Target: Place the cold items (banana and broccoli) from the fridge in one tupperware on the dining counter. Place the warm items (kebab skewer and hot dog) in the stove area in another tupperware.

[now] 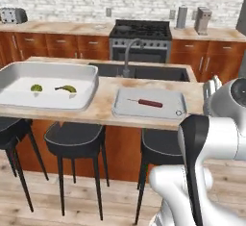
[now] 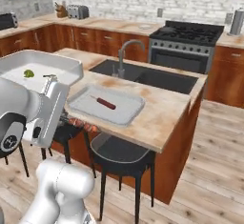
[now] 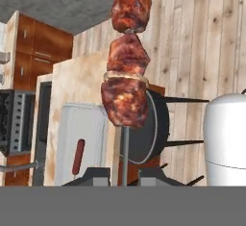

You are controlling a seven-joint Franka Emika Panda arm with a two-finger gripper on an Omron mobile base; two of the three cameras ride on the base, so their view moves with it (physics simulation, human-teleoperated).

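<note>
Kebab (image 3: 126, 56) is the item in hand: the hand view shows three browned, glistening, lumpy chunks of meat threaded on a thin grey metal skewer whose lower end runs down between the two dark fingertips (image 3: 93, 174), which stand apart with a clear gap on each side of the stick. In the right base view the meat shows low beside the desk's edge, under the white arm, so by my reckoning it is not yet over its container. Cold half looks done: the banana (image 1: 67, 89), small, curved and yellow, and the broccoli (image 1: 36, 88), a knobbly green floret, lie apart on the floor of the tub (image 1: 53, 66), a deep, smooth white box with rounded corners and a thick rim. Warm half is partly done: the hot dog (image 1: 150, 103), a smooth dark red cylinder, lies in the tray (image 1: 126, 108), shallow, matte grey and round-cornered, just beside the tub on the desk (image 1: 192, 91), a beige marbled stone top over red-brown wood. What remains, as I judge it, is carrying the kebab over the tray and releasing it beside the hot dog.
</note>
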